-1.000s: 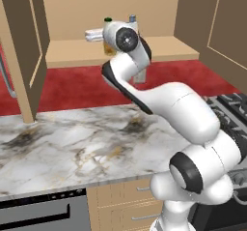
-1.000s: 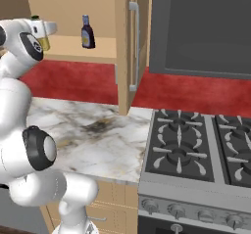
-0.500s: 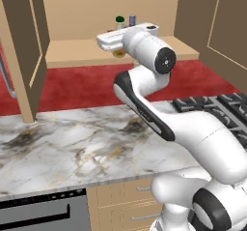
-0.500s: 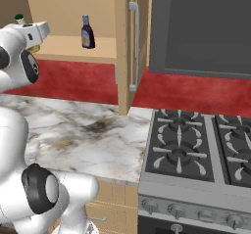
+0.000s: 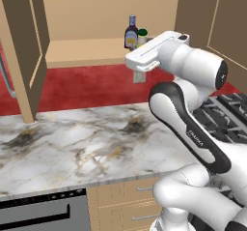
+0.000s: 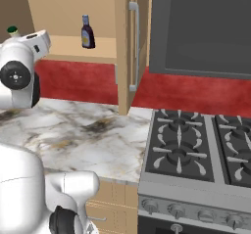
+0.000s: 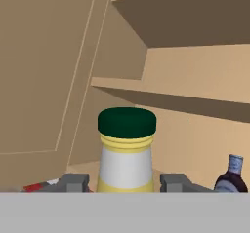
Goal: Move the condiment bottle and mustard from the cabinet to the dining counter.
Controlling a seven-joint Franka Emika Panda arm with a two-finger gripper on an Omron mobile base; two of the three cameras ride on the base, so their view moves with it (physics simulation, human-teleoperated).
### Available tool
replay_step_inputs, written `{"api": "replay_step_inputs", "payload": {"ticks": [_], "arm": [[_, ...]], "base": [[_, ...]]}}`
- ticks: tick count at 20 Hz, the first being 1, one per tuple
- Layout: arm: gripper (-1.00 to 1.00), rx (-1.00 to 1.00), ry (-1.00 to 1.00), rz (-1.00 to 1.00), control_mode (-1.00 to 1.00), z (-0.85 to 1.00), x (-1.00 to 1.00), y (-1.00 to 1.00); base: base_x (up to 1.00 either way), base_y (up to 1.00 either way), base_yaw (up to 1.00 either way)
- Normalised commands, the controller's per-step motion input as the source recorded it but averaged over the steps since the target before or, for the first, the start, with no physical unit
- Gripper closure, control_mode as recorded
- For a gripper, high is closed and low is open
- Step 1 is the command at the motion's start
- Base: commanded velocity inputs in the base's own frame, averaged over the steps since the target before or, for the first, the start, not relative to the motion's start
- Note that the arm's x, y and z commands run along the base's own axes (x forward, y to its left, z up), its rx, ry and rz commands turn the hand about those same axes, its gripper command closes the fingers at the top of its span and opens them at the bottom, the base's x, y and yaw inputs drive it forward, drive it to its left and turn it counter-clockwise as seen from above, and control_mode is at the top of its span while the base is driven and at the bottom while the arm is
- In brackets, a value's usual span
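Hand view looks into the open cabinet [image 7: 58, 71]: the mustard [image 7: 126, 151] is held upright between the pincer's [image 7: 125, 182] two fingertips [image 7: 73, 182], which sit close at each side of it. Right of it stands the condiment bottle [image 7: 231, 177]. Left base view shows the condiment bottle on the cabinet shelf [image 5: 82, 51] and the mustard held in front of it, above the marble surface [image 5: 77, 143].

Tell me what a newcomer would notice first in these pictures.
The mustard stands out first: in the hand view its dark green cap rises between the two fingertips of the pincer, whose jaws stand on either side of it. Next comes the condiment bottle, upright on the shelf of the open cabinet, just beside the mustard. The white arm reaches up into that cabinet, above the marble counter.
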Motion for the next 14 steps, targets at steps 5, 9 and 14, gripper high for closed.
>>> {"api": "replay_step_inputs", "payload": {"ticks": [5,9,14], "arm": [[1.00,-0.09,0.00,0.03,-1.00,0.00,-0.94,-0.29],[1.00,-0.06,0.00,0.00,-1.00,0.00,-0.57,-0.21],[1.00,-0.05,0.00,0.00,-1.00,-0.08,-0.33,-0.19]], "base": [[0.00,0.00,0.00],[0.00,0.00,0.00],[0.00,0.00,0.00]]}}
